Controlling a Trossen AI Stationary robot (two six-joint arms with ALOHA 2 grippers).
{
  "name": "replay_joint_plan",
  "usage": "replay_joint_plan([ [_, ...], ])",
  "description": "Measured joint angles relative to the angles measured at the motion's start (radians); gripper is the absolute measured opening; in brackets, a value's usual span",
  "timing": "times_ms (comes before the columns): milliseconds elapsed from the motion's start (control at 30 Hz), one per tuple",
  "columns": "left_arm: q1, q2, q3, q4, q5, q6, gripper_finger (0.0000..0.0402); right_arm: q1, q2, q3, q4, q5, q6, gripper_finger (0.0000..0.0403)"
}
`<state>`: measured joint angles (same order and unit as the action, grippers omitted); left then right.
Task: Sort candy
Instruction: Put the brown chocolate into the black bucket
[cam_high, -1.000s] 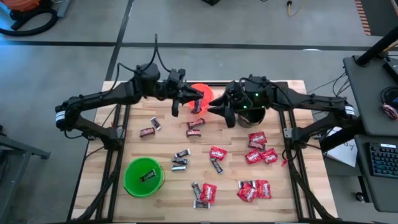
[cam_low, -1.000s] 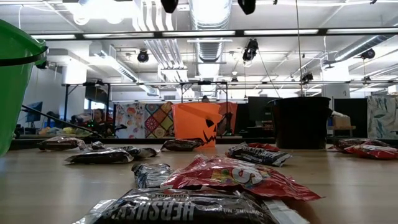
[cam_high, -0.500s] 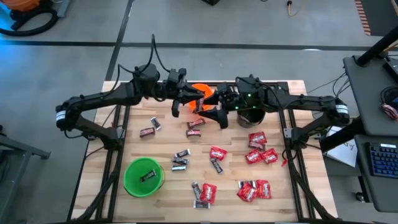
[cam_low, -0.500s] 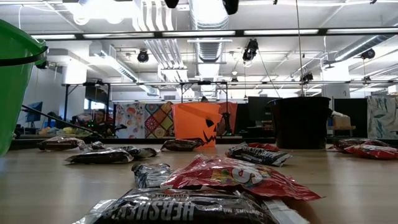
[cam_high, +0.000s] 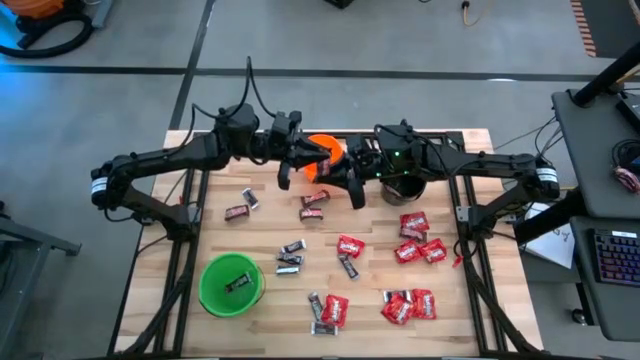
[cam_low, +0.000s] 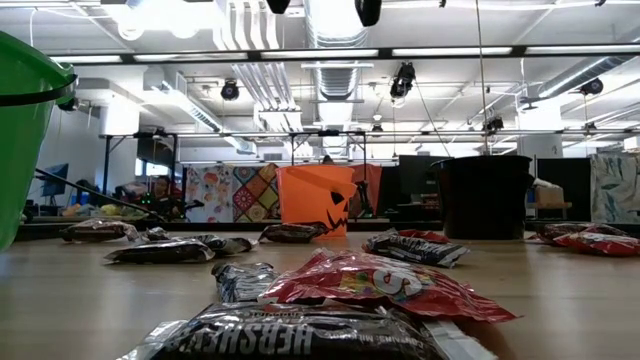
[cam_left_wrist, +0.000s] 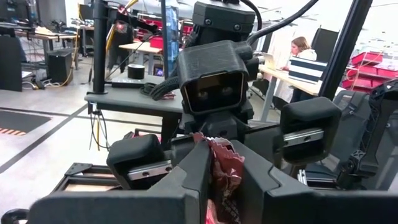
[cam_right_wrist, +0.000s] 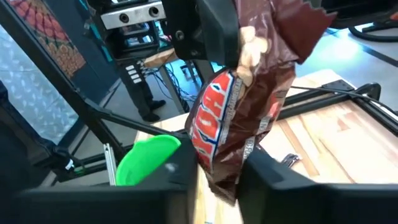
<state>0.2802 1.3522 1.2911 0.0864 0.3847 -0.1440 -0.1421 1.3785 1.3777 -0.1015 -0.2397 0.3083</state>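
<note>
A reddish-brown candy bar is held in the air between my two grippers, above the table's far middle, beside the orange cup. My left gripper comes from the table's left and is shut on the bar. My right gripper faces it from the right, also shut on the bar. Red packets and dark mini bars lie flat on the wooden table. My left gripper pinches one end of the bar's wrapper between its two fingers. The fingers point level from the table's left. The bar is clear of the table. My right gripper pinches the bar's other end between its two fingers. It comes about level from the table's right, opposite the left gripper's finger. The bar spans between both grippers.
A black cup stands under my right arm, and a green cup with a dark bar inside stands near the left front. In the low view, candy lies close to the near edge. A person sits at a desk beyond the table.
My right gripper has moved toward the table's left, up to the left gripper, and has shut on the free end of the bar. My left gripper has kept the bar in place.
</note>
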Motion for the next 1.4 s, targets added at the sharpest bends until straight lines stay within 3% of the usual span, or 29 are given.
replay_joint_plan([
  [100, 0.001, 0.000, 0.000, 0.000, 0.000, -0.007, 0.0046, 0.000, 0.000, 0.000, 0.001, 0.000, -0.009, 0.0028],
  [433, 0.007, -0.006, 0.015, -0.069, -0.032, -0.038, 0.0101, -0.007, -0.005, 0.003, -0.074, 0.001, 0.006, 0.0050],
  [600, 0.035, -0.032, 0.090, -0.355, -0.038, -0.032, 0.0158, -0.048, -0.018, 0.012, -0.291, 0.004, 0.032, 0.0036],
  [733, 0.059, -0.040, 0.200, -0.743, -0.038, 0.035, 0.0192, -0.099, -0.019, 0.038, -0.558, 0.024, 0.067, 0.0038],
  [833, 0.067, -0.039, 0.279, -1.033, -0.063, 0.080, 0.0202, -0.142, -0.019, 0.055, -0.800, 0.098, 0.093, 0.0039],
  [967, 0.067, -0.036, 0.343, -1.308, -0.213, 0.081, 0.0202, -0.184, -0.019, 0.082, -1.058, 0.265, 0.173, 0.0038],
  [1033, 0.067, -0.036, 0.348, -1.381, -0.274, 0.055, 0.0200, -0.202, -0.019, 0.088, -1.164, 0.323, 0.265, 0.0038],
  [1200, 0.068, -0.036, 0.315, -1.457, -0.314, -0.020, 0.0195, -0.231, -0.017, 0.085, -1.352, 0.334, 0.498, 0.0038],
  [1400, 0.068, -0.024, 0.251, -1.457, -0.315, -0.052, 0.0194, -0.232, -0.016, 0.078, -1.386, 0.320, 0.510, 0.0038],
])
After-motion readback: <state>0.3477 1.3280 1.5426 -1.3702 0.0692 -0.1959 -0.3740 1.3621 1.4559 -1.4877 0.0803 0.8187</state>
